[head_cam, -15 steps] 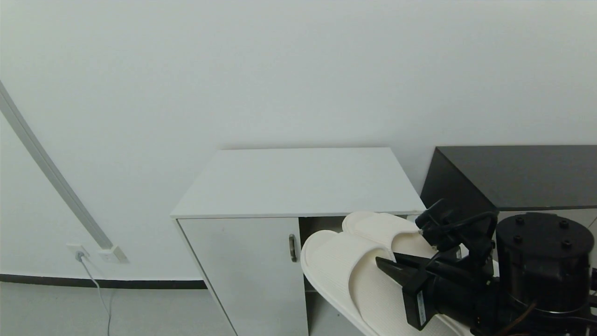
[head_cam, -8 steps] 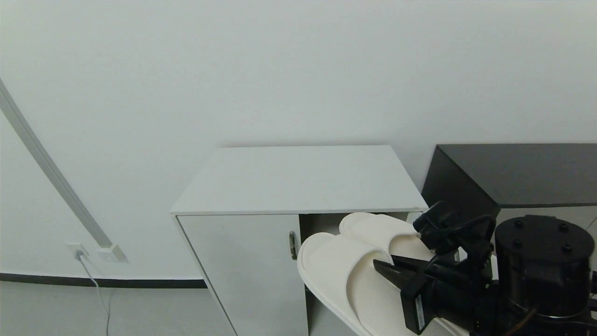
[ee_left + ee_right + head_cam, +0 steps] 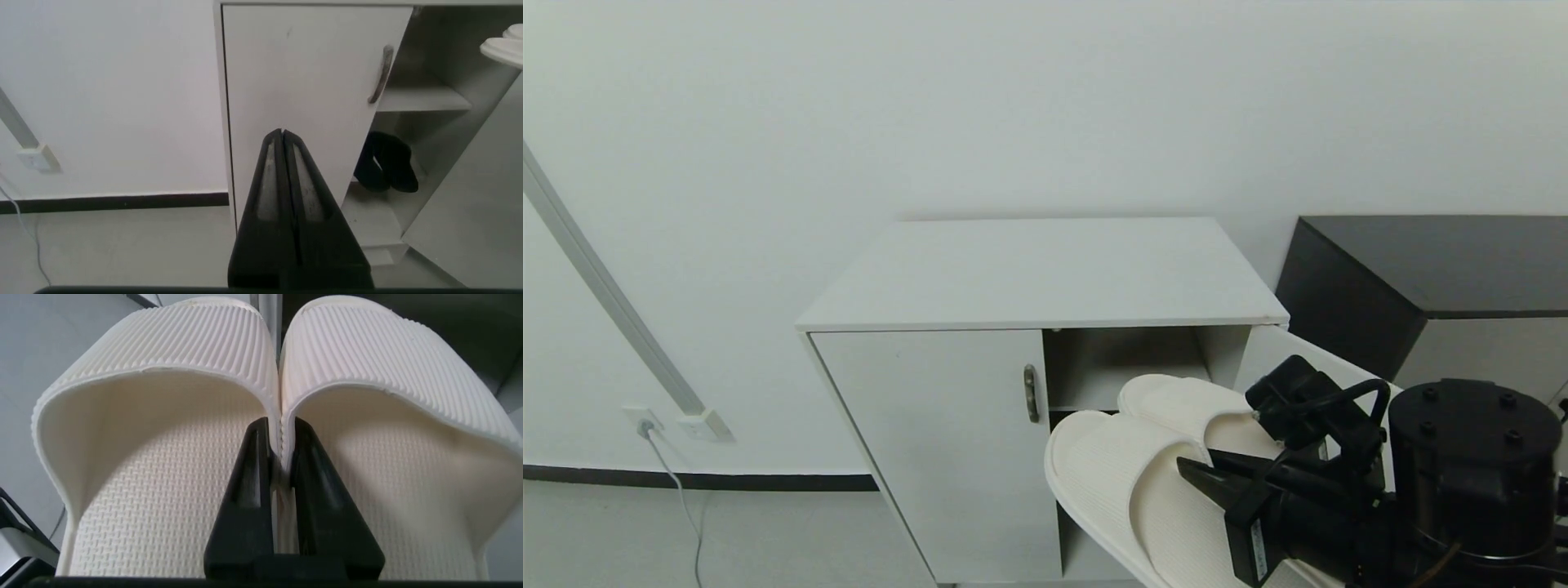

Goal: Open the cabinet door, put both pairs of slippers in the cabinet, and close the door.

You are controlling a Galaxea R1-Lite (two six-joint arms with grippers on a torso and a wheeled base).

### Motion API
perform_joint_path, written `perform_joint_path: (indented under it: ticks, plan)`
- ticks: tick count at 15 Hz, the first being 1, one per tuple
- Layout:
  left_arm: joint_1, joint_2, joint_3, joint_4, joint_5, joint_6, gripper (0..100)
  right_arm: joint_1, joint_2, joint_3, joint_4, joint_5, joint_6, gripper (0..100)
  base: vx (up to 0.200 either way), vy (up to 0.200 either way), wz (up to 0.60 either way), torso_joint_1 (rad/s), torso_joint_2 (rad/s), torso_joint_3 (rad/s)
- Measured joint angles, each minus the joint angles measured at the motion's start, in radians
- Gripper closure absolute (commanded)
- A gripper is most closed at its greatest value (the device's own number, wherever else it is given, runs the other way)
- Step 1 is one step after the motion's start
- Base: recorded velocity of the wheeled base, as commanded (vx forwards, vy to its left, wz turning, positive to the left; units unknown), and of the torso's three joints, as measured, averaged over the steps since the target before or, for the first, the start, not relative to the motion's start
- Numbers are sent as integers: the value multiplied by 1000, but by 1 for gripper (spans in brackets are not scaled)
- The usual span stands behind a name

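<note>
Head view, slippers (image 3: 1107, 469) clamped in end effector (image 3: 1191, 469) (right)

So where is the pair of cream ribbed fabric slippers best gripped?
At their touching inner edges, from the open heel end: the cream ribbed fabric slippers lie side by side, so the right claw pinches both edges at once.

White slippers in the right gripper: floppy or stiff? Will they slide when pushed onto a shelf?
Probably light: the right gripper carries the white slippers with its jaws pinching only their inner edges. Fairly stiff, I'd guess: they jut out toward the cabinet without drooping. The ribbed, textured fabric likely drags rather than slides.
</note>
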Motion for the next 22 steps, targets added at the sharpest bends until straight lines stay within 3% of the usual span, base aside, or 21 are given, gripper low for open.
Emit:
perform_joint_path:
  ticks: [12,22]
  plan:
    - [0,0,0,0,0,-1,100,4,0,4,0,0,-1,100,0,0,0,-165,493,324]
    - [0,0,0,0,0,-1,100,4,4,8,-9,0,-1,100,0,0,0,-58,419,359]
